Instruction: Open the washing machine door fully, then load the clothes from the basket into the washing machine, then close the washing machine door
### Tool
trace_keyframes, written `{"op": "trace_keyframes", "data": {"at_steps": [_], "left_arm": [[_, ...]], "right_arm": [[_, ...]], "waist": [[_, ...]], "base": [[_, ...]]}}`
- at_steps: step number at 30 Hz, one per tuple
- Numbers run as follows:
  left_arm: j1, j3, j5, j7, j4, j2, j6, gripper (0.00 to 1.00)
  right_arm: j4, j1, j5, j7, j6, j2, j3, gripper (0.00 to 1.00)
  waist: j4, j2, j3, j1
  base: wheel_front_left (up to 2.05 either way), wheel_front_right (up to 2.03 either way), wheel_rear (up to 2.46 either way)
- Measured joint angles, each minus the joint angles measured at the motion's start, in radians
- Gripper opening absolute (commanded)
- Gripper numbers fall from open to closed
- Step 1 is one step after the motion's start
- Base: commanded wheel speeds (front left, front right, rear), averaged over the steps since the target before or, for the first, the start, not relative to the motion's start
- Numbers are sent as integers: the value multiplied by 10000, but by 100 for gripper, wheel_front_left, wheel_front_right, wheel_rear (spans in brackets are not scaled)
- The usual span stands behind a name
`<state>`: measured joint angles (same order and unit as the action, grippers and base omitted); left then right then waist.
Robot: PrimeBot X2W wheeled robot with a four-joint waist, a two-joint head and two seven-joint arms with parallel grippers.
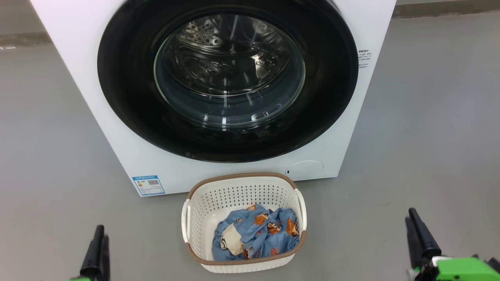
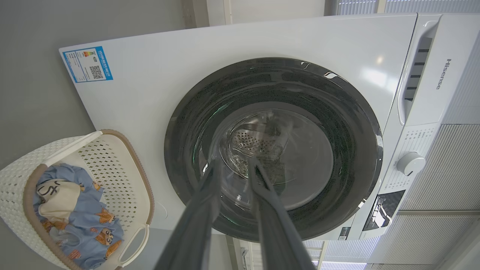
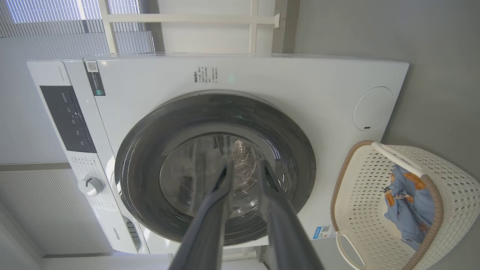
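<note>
Jaws of the left gripper [image 1: 101, 233] and right gripper [image 1: 409, 214] stood slightly parted, empty. Clothes [image 1: 258, 234] lay in the basket [image 1: 234, 195]; the door [image 1: 129, 78] was shut.

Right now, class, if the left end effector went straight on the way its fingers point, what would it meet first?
The left end effector would probably first meet the closed washing machine door, at its glass window; depth is unclear.

A white boxy washing machine [image 1: 78, 58] has a glossy black round door [image 1: 228, 78] with a clear glass centre and a blue sticker [image 1: 148, 185]; the smooth floor [image 1: 429, 136] is plain grey. The cream-white perforated plastic basket [image 1: 203, 218] has a brown woven-look rim. The light blue fabric clothes [image 1: 258, 234] are printed with orange-brown cartoon figures and show a cream patch.
</note>
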<state>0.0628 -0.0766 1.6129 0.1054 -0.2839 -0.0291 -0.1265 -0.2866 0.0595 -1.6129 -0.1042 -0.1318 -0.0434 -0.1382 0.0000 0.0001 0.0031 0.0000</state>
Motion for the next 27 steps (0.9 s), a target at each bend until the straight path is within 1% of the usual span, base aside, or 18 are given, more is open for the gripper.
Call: {"op": "trace_keyframes", "data": {"at_steps": [4,6,17,27], "left_arm": [[-388,69,2,-2,-433,178,0,100],[-522,96,0,-17,-487,255,0,100],[-533,224,0,-295,-470,255,0,100],[-533,408,-190,-640,-420,247,0,100]], "right_arm": [[-500,-349,0,4,0,142,-2,100],[-560,-453,0,17,0,153,-2,100],[-426,-449,119,336,0,151,27,100],[-171,-449,815,637,0,146,151,100]], "waist": [[0,0,5,0],[0,0,27,1],[4,0,25,2],[20,0,31,2]], "base": [[0,0,0],[0,0,0],[0,0,0],[0,0,0]]}}
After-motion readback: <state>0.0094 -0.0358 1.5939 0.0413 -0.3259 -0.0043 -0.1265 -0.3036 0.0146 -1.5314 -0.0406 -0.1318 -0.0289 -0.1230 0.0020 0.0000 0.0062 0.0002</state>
